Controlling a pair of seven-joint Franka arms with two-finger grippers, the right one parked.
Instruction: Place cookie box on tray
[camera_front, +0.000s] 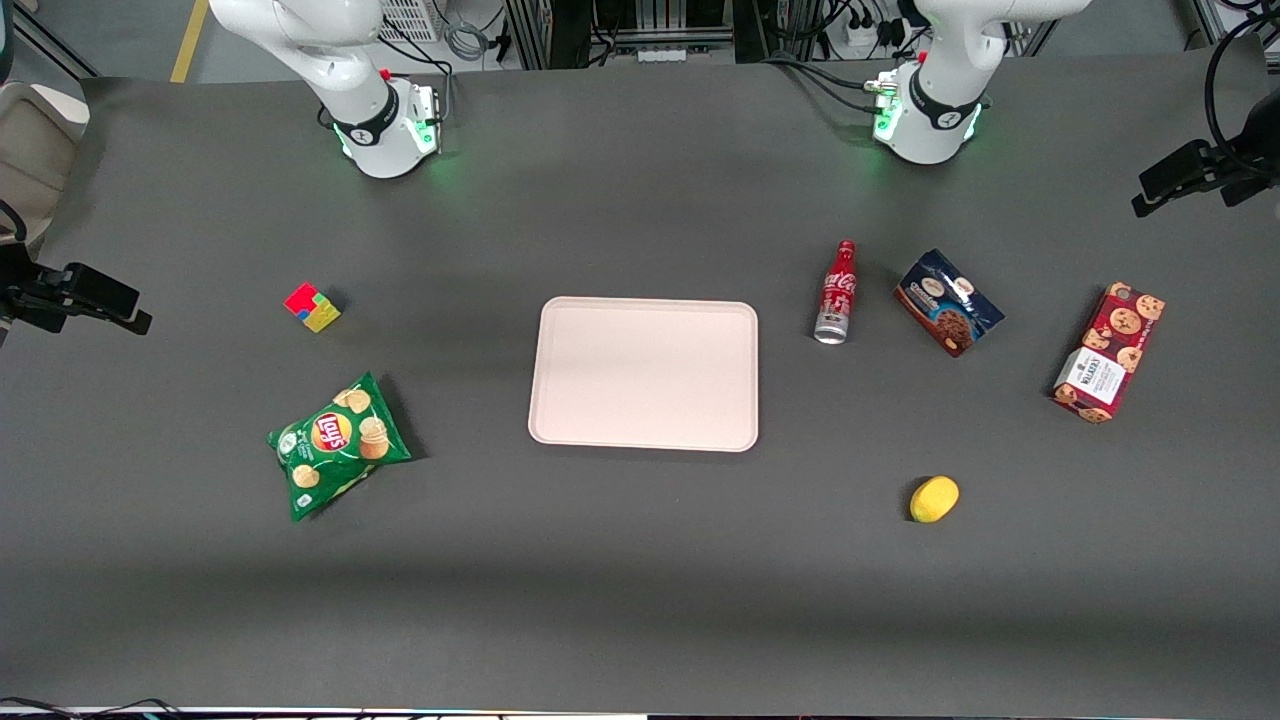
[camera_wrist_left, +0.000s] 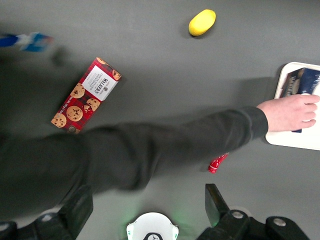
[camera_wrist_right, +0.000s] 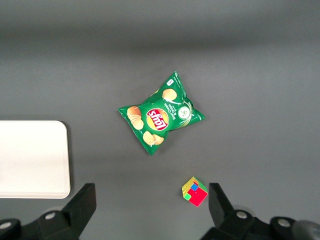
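My gripper (camera_wrist_left: 145, 205), fingers spread wide and empty, hovers over a person's arm (camera_wrist_left: 150, 150) reaching the tray (camera_wrist_left: 295, 142); descending for the cookie box (camera_front: 948, 300), in the front view's upper half, could strike it.

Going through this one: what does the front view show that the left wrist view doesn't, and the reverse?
Front view only: the chips bag, the colour cube, and the cookie box lying on the table beside the cola bottle, with the tray bare.

Left wrist view only: a person's hand resting on a navy box on the tray's corner.

Both: the tray, the cola bottle, the red cookie box and the lemon.
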